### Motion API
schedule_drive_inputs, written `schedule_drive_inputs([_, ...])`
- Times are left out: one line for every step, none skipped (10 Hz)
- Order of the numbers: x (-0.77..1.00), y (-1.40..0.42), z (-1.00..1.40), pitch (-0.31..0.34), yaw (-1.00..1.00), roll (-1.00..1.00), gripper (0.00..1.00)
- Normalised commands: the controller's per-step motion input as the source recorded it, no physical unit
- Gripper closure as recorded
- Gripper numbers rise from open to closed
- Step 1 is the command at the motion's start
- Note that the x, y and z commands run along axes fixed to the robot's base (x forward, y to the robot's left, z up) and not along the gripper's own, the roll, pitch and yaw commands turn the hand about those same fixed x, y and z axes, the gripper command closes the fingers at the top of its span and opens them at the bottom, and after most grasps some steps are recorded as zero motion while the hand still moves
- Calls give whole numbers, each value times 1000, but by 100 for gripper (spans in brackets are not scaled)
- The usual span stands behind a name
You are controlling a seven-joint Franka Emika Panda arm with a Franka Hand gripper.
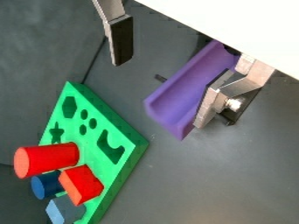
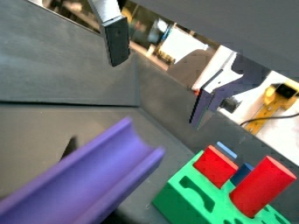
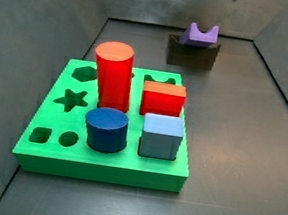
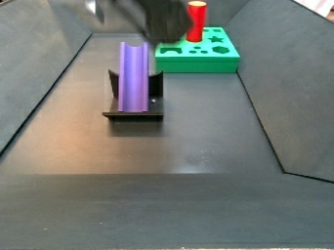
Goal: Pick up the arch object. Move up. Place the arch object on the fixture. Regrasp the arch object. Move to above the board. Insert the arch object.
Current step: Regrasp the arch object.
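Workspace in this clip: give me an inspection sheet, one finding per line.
Surface: dark floor, bare around the parts.
Job's things: arch object lies groove-up on the fixture; board apart from it.
Clutter: red cylinder, red cube, light blue cube, dark blue cylinder stand on the board.
Grippers: tool open, above the arch object, holding nothing.
Cables: black cable outside the walls.
Surroundings: dark walls.
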Motion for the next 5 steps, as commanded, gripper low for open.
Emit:
schedule_drive_inputs([-77, -1000, 754, 48, 29, 1000, 0])
schedule_drive_inputs([-80, -914, 631, 45, 28, 1000, 0])
schedule_drive_inputs([-66, -735, 401, 42, 28, 1000, 0])
schedule_drive_inputs([-38, -484, 112, 39, 28, 1000, 0])
schedule_drive_inputs([-21, -290, 24, 38, 27, 1000, 0])
